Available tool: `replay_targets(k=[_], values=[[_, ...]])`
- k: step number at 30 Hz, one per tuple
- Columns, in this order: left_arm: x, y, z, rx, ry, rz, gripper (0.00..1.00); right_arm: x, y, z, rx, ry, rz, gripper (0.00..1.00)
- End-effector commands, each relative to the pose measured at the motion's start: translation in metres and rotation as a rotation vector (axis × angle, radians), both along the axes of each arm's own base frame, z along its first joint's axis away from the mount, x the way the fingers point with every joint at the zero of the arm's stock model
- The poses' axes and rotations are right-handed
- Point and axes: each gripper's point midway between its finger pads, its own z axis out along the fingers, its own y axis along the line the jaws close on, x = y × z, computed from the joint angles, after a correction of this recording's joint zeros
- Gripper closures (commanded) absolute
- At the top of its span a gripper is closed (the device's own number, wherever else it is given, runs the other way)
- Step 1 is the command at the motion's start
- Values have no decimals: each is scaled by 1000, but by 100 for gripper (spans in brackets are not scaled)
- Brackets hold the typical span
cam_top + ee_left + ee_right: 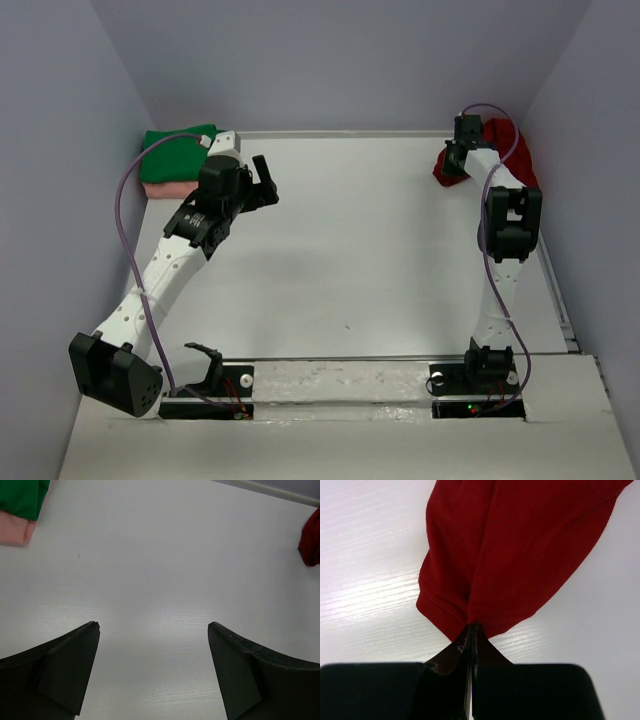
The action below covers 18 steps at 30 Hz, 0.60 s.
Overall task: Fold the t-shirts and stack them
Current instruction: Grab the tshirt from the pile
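Right gripper [471, 628] clamps the dark red t-shirt [515, 545] near the right wall [590, 150]. Left gripper [153, 626] gapes over the table [370, 250], near green t-shirt [178, 152] atop pink t-shirt [165, 189].

Dark red t-shirt [520, 550], bright green t-shirt [178, 152], salmon pink t-shirt [165, 189], white table [370, 250]

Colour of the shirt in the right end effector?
The shirt is dark red; the right wrist view shows it best.

white table [350, 250]: pink t-shirt [165, 189] far left, red t-shirt [507, 136] far right
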Motion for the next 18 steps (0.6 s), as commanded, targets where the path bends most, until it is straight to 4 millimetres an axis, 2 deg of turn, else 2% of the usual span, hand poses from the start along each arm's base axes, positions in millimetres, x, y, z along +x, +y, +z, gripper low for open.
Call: replay_targets(k=[1, 2, 4, 5, 7, 8, 9, 11, 12, 13, 15, 16, 18], values=[[3, -4, 11, -5, -41, -13, 1, 10, -5, 49, -17, -108, -1, 100], [3, -3, 11, -5, -39, -11, 1, 10, -5, 57, -19, -121, 0, 100], [3, -3, 8, -2, -36, -9, 1, 10, -5, 91, -23, -182, 1, 100], [3, -3, 6, 0, -33, -11, 1, 9, -6, 125, -32, -243, 5, 100], [4, -4, 5, 1, -29, -10, 1, 5, -6, 167, -46, -316, 13, 100], [4, -4, 5, 1, -29, -12, 2, 3, 1, 189, -49, -358, 35, 100], [4, -5, 4, 0, -25, -13, 2, -4, 8, 236, -55, -443, 59, 100], [4, -6, 4, 1, -28, -10, 2, -16, 8, 279, -66, -518, 69, 100], [4, -5, 3, 3, -27, -7, 2, -21, 17, 307, -66, -572, 98, 100], [4, -5, 3, 1, -27, -4, 2, -28, 19, 326, -67, -604, 108, 100], [3, -6, 4, -1, -30, -5, 2, -50, 35, 373, -72, -681, 168, 100], [3, -6, 4, -1, -31, -5, 2, -57, 36, 387, -87, -703, 185, 100], [1, -7, 4, -3, -31, -2, 2, -81, 54, 426, -95, -779, 254, 100]])
